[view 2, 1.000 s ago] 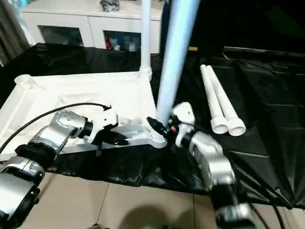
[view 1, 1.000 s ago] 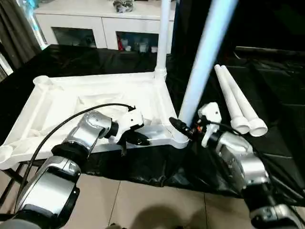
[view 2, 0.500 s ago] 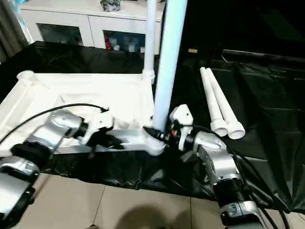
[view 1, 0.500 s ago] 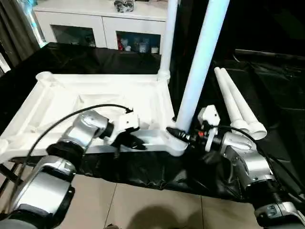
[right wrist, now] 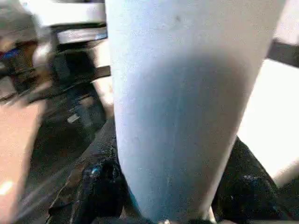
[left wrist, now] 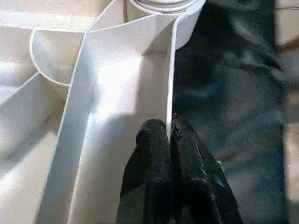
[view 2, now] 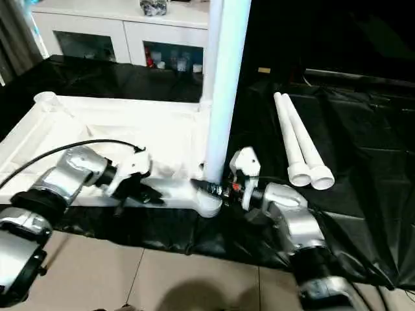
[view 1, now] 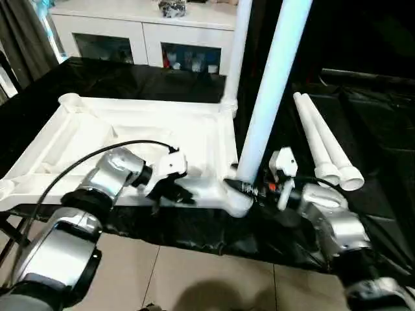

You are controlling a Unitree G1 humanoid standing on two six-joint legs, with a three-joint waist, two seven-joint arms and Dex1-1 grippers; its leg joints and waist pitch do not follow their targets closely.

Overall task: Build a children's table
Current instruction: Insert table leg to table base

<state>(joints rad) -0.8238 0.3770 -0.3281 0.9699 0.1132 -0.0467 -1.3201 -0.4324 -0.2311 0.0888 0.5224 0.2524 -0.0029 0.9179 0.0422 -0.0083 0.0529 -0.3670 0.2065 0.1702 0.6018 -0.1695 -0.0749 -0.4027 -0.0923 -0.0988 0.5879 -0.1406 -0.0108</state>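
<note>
The children's table lies upside down on black cloth, its white ribbed tabletop toward the left. One white leg stands in the far right corner socket. A second leg stands nearly upright in the near right socket. My right gripper is shut on this leg just above the socket, one black finger on each side of the tube. My left gripper is shut on the tabletop's thin near rim, left of that socket. Two more legs lie side by side on the cloth to the right.
A white cabinet with glass doors stands behind the work surface. Black cloth covers the surface and hangs over its near edge. Tiled floor shows below. A black cable loops over my left forearm.
The near leg has swung from a lean to nearly upright in its socket, with my right gripper still on it. My left gripper has kept its hold on the rim. The tabletop has shifted.
</note>
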